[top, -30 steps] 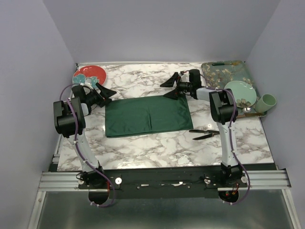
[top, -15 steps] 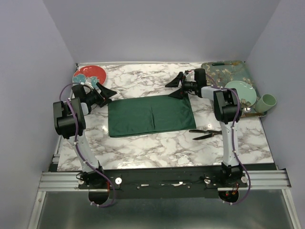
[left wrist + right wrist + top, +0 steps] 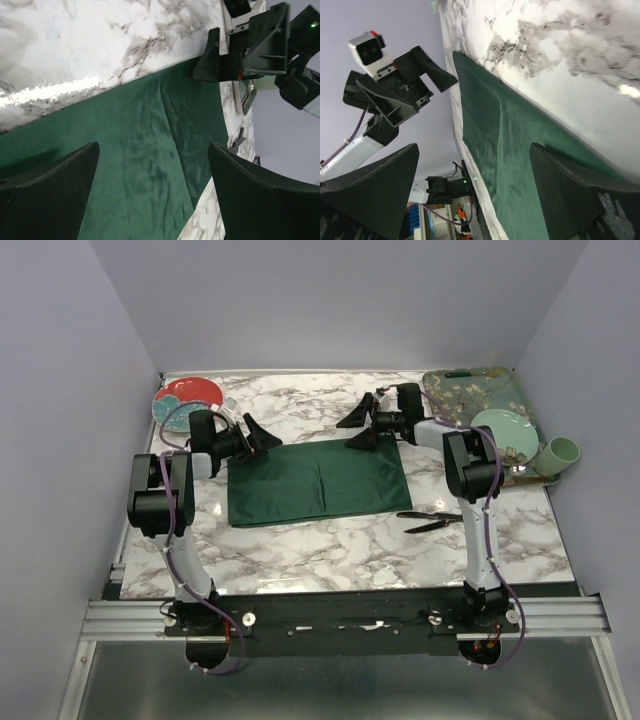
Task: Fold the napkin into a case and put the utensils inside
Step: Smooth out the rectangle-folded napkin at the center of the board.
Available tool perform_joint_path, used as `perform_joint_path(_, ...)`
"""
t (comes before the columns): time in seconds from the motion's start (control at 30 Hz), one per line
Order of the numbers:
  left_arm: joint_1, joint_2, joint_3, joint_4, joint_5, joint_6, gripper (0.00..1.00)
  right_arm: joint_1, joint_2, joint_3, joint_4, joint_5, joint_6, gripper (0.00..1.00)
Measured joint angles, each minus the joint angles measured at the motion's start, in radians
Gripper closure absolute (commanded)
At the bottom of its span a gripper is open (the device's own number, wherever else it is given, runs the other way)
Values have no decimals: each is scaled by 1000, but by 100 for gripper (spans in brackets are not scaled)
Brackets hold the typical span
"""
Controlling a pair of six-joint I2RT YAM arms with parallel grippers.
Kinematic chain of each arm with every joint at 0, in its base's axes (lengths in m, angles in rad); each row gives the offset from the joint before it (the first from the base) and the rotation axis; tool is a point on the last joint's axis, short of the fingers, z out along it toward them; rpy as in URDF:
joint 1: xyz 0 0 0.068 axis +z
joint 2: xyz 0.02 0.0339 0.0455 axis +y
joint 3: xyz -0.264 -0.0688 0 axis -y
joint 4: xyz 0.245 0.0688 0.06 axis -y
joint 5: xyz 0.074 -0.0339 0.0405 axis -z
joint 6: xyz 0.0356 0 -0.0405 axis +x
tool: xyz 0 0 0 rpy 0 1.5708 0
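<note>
The dark green napkin (image 3: 315,482) lies flat in the middle of the marble table, one crease running down it, and it fills the left wrist view (image 3: 150,145). My left gripper (image 3: 262,439) is open over its far left corner, nothing between the fingers (image 3: 47,195). At the far right corner my right gripper (image 3: 354,429) is open just above the cloth edge (image 3: 495,135), also holding nothing. The two black utensils (image 3: 430,520) lie on the table right of the napkin's near corner.
A red plate (image 3: 189,395) sits at the back left. At the back right is a floral tray (image 3: 470,392), with a pale green plate (image 3: 503,430) and a green cup (image 3: 562,453) on it. Walls close in three sides.
My left gripper has swung right, from beside the red plate to the napkin's far left corner. The right gripper shifted only slightly. The napkin slid a little to the right.
</note>
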Motion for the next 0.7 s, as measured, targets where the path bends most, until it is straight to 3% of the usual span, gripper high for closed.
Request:
perform_joint_path(0.23, 7, 81, 4, -3, -23, -31, 1, 13, 3, 0, 0, 0, 7, 0)
perform_joint_path(0.7, 48, 93, 52, -93, -16, -26, 1, -109, 5, -15, -74, 11, -6, 1)
